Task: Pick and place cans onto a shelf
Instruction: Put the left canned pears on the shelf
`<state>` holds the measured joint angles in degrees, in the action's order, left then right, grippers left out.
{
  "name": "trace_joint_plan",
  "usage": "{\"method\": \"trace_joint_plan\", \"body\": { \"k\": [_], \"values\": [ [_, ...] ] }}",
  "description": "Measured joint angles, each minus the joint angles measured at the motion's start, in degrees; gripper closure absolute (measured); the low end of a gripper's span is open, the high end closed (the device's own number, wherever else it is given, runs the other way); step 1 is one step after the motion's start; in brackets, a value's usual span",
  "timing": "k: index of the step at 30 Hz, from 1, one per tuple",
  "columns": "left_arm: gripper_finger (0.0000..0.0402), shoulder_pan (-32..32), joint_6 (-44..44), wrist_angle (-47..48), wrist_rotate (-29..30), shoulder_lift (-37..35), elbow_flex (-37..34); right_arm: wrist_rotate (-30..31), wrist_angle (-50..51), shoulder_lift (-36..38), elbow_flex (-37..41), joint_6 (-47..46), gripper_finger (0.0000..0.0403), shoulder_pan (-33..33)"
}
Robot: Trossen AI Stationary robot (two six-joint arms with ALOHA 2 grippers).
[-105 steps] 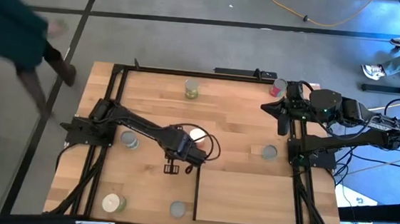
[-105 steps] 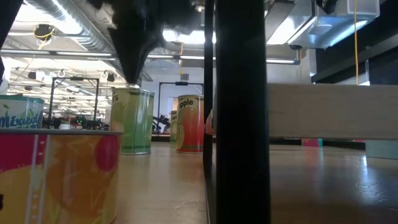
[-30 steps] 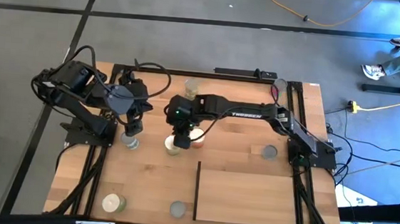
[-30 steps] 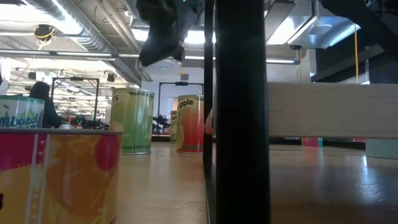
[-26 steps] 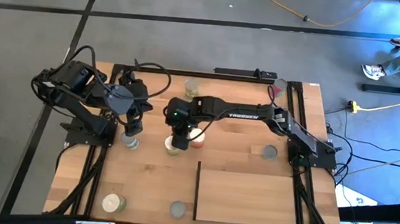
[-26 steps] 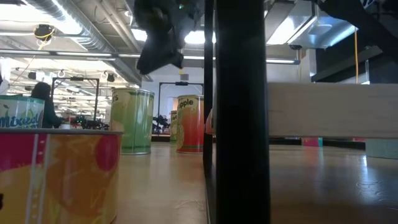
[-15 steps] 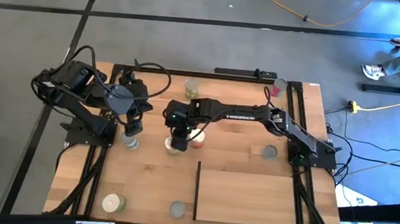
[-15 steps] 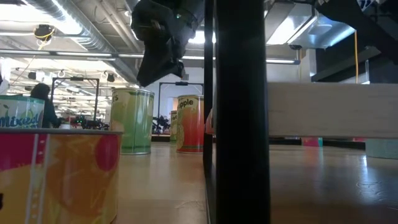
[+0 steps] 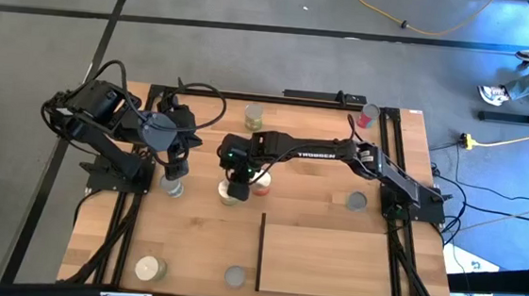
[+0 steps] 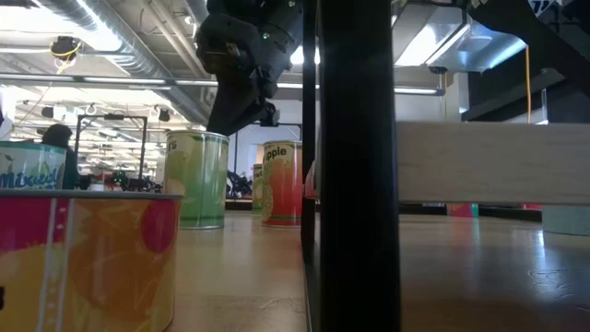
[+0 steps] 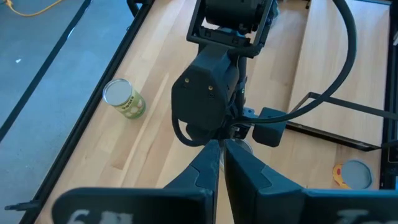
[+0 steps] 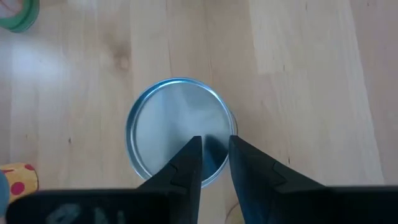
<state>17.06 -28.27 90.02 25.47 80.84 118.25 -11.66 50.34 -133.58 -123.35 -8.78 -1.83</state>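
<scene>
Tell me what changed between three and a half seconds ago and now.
The left arm pulled back from the table's middle to the left side; the left gripper is now above a grey-topped can. The right arm unfolded from the far right corner, and the right gripper now hangs over a silver-topped can without holding it. The person at the left has gone. The other cans and the shelf stayed put.

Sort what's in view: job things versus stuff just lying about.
Job: cans; shelf; right gripper over one can; left gripper waiting beside the table's left edge.
Lying about: yellow cable on the floor; person in the background.
</scene>
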Motion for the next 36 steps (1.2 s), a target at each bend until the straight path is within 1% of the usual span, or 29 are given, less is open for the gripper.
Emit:
{"method": "trace_joint_plan", "body": {
  "k": [6, 11, 15, 21, 27, 30, 33, 36],
  "values": [
    [0.0385, 0.0, 0.0, 0.0, 0.0, 0.0, 0.0, 0.0, -0.1, 0.0, 0.0, 0.4, 0.0318, -0.3],
    [0.0385, 0.0, 0.0, 0.0, 0.0, 0.0, 0.0, 0.2, -1.4, 0.0, -0.4, 3.3, 0.0318, -0.3],
    [0.0385, 0.0, 0.0, 0.0, 0.0, 0.0, 0.0, 2.5, -1.0, 0.0, 0.1, 3.6, 0.0318, -0.3],
    [0.0385, 0.0, 0.0, 0.0, 0.0, 0.0, 0.0, 2.6, -1.0, -0.2, 0.0, 4.5, 0.0318, -0.3],
    [0.0385, 0.0, 0.1, 0.0, 0.0, 0.0, 0.0, -0.3, -1.2, -1.5, 0.0, 3.1, 0.0318, -0.3],
    [0.0385, 0.0, 0.4, 0.0, 0.0, 0.0, 0.1, -0.5, -1.1, -1.9, -0.1, 3.1, 0.0319, -0.3],
    [0.0385, 0.0, 0.4, 0.0, 0.0, 0.0, 0.1, -0.2, -1.1, -1.9, -0.1, 3.1, 0.0335, -0.3],
    [0.0385, 0.0, 0.4, 0.0, 0.0, 0.0, 0.1, -0.1, -1.2, -1.9, -0.1, 2.9, 0.0376, -0.4]
  ]
}}
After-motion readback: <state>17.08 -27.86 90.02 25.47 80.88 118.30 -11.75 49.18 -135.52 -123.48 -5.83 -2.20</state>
